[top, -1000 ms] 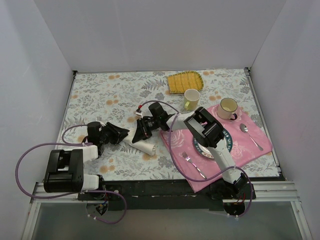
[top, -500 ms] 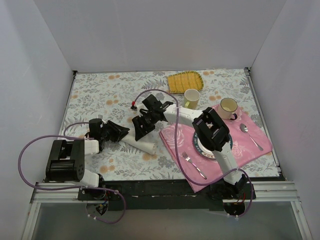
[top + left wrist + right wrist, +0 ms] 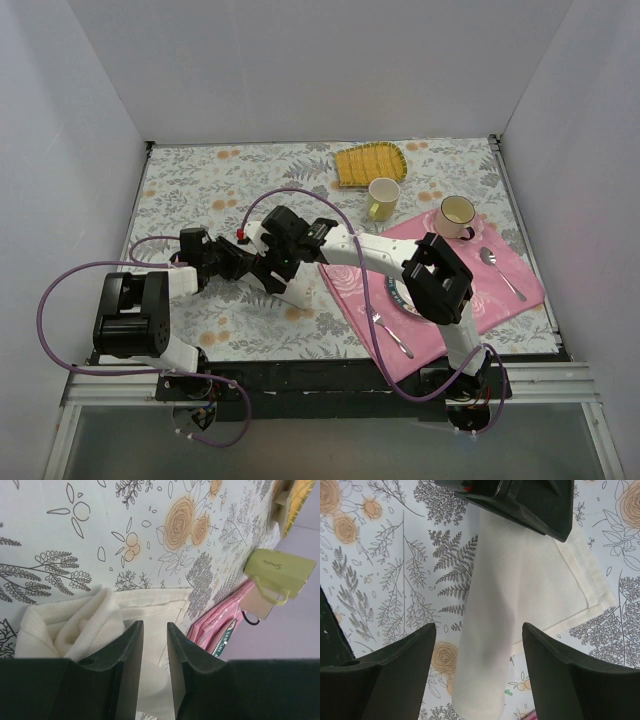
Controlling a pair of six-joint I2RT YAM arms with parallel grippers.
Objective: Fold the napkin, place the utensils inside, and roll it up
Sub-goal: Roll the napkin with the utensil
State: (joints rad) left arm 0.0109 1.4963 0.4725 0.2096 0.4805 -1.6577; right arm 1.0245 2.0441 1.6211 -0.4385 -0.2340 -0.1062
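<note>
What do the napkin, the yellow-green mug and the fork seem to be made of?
The napkin looks like woven cloth, cream and matte: weave, hem stitching, soft folds. The mug is probably glazed ceramic: smooth, thick walls. The fork is likely metal: silvery, but small here.

Top external: fixed, high behind the near edge, angled down over the whole floral table [image 3: 190, 180]. Left wrist: low, very near, facing past its fingers [image 3: 132, 650] along the napkin [image 3: 75, 625] toward the green mug [image 3: 277, 572]. Right wrist: near, facing straight down. Shared by all three: napkin; mug shared by top and left wrist.
</note>
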